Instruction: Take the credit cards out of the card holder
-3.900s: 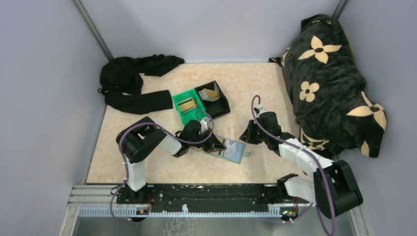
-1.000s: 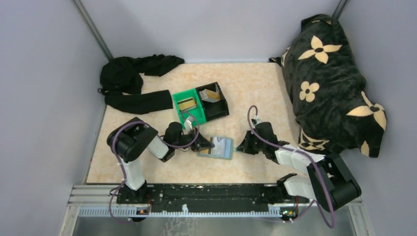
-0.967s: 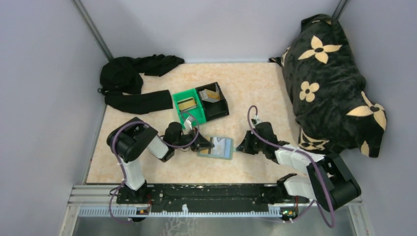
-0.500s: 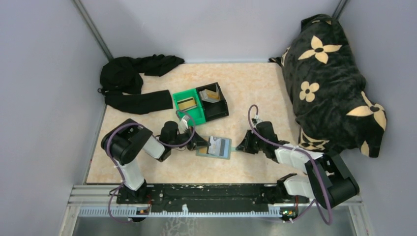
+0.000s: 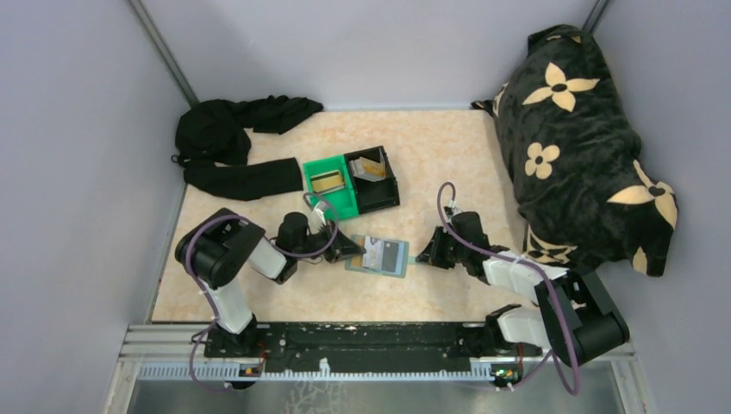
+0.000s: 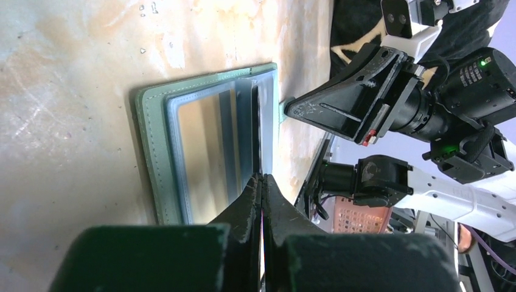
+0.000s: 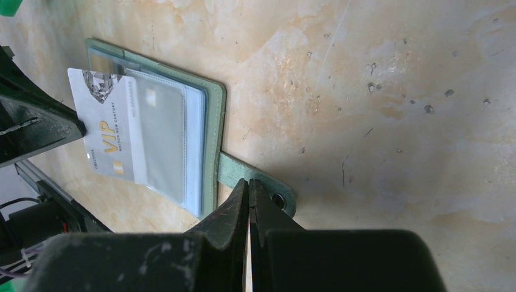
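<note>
Where the open card holder [image 7: 212, 115] lies flat on the surface [image 7: 395, 134] between the two arms, a pale credit card [image 7: 104, 137] marked VIP sticks halfway out of its clear pocket. The left gripper [image 6: 263, 178] has its fingers clamped on that card's outer edge. The right gripper [image 7: 249, 182] has its fingers pressed together on the holder's snap strap [image 7: 233, 170]; whether they pinch it or merely pin it down is unclear.

Grey-green soft bi-fold card holder [image 7: 210, 121] open flat on tan marbled table [image 7: 395, 121]; pale grey VIP card [image 7: 106, 131] jutting leftward from pocket; closed right gripper [image 7: 248, 188] atop snap strap [image 7: 281, 199].
</note>
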